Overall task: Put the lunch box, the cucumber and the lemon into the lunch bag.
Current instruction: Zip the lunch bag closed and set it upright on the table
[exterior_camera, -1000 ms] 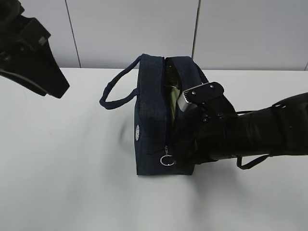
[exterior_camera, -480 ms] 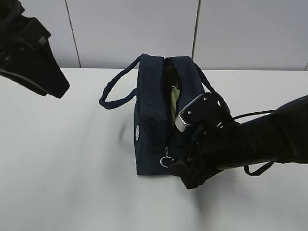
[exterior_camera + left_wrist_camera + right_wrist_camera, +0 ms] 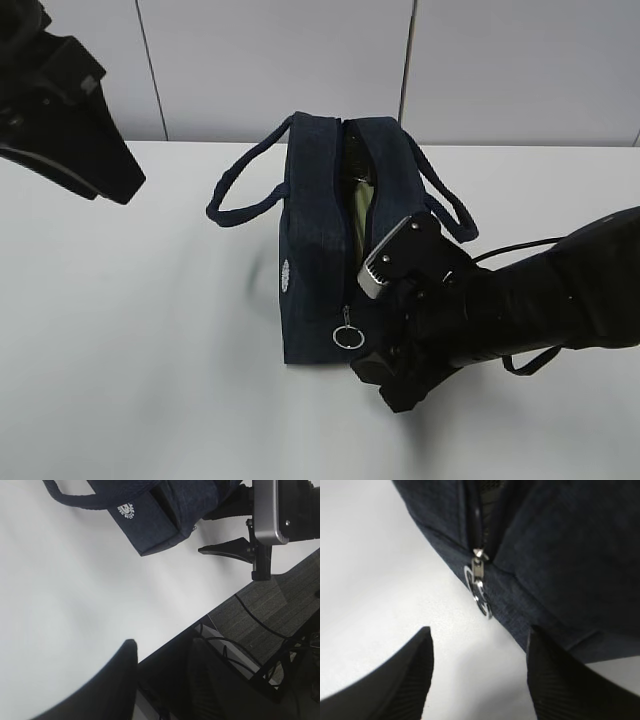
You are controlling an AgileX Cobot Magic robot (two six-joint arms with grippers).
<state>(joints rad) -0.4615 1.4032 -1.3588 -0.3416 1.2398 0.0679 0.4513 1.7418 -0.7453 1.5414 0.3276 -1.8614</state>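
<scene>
Lunch bag (image 3: 330, 240) is seen centre frame on the surface, top unzipped. Right gripper (image 3: 479, 672) jaws spread, empty, below the ring pull (image 3: 481, 590). Judged next: pull to be gripped. Left jaws unclear.

Smooth white desk (image 3: 130, 350), pale grey panelled wall (image 3: 270, 60) with dark vertical seams, grey ribbed carpet floor (image 3: 270, 615), black cables (image 3: 260, 625)

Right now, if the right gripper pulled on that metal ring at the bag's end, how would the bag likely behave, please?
The lunch bag is soft fabric, so its wall would probably give before the zipper moves. The ring pull hangs loose and thin, so it may swing or slip between the open right gripper. Standing free on the table, the bag might slide rather than stay put.
</scene>
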